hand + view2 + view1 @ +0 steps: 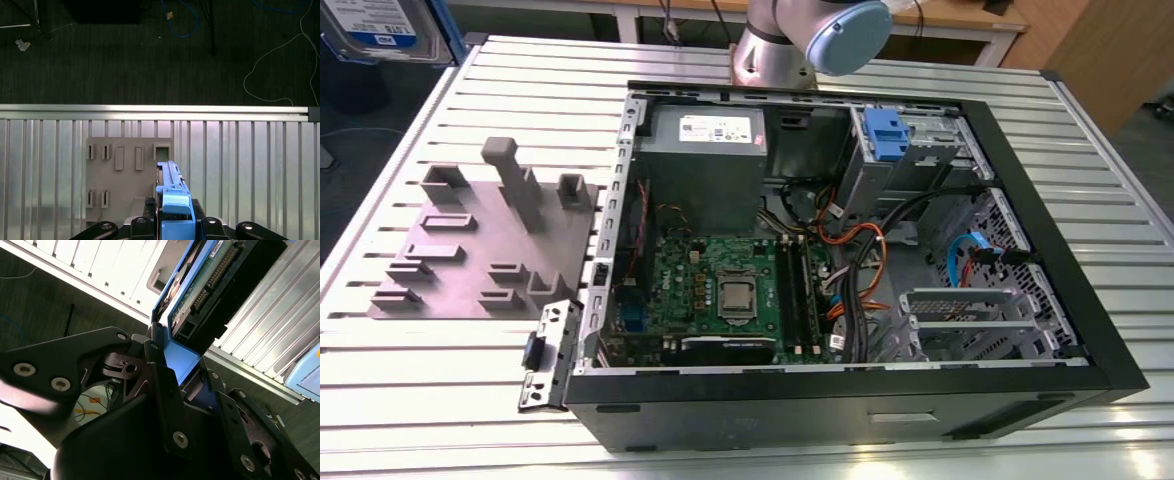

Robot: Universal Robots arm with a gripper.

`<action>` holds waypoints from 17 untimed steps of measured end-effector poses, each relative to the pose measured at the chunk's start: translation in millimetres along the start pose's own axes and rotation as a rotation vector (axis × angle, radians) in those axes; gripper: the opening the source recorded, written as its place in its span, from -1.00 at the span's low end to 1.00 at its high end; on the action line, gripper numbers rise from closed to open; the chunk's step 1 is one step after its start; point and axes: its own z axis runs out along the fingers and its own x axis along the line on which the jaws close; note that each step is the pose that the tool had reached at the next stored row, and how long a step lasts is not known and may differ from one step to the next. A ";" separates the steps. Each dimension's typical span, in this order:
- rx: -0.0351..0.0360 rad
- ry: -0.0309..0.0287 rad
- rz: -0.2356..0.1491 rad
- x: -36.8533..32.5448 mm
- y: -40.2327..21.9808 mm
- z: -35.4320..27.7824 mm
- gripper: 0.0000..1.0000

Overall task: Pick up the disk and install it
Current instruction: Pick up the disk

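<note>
Disk [172, 197] — blue-framed, gripped edge-on between gripper [173, 222] fingers [162, 385] — held aloft, grey slotted tray [125, 175] on ribbed table [250, 165] below.

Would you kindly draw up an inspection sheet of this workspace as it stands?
Surface: slatted metal table, carrying an open computer case.
Job's things: the disk, blue-framed, held edge-on over the grey slotted tray edge.
Clutter: metal bracket beside the case.
Gripper: gripper shut on the disk.
Cables: orange and blue cables inside the case; loose cables lying off the table.
Surroundings: dark floor beyond the table.
</note>
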 end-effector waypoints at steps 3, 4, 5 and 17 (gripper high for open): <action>-0.0001 0.0000 0.000 0.0 -0.9 -0.1 -0.27; 0.0000 -0.0001 0.000 0.0 -1.4 0.0 -0.27; 0.0000 0.0000 0.000 -0.1 -1.7 0.0 -0.27; 0.0000 0.0000 0.000 0.0 -4.8 -0.1 -0.27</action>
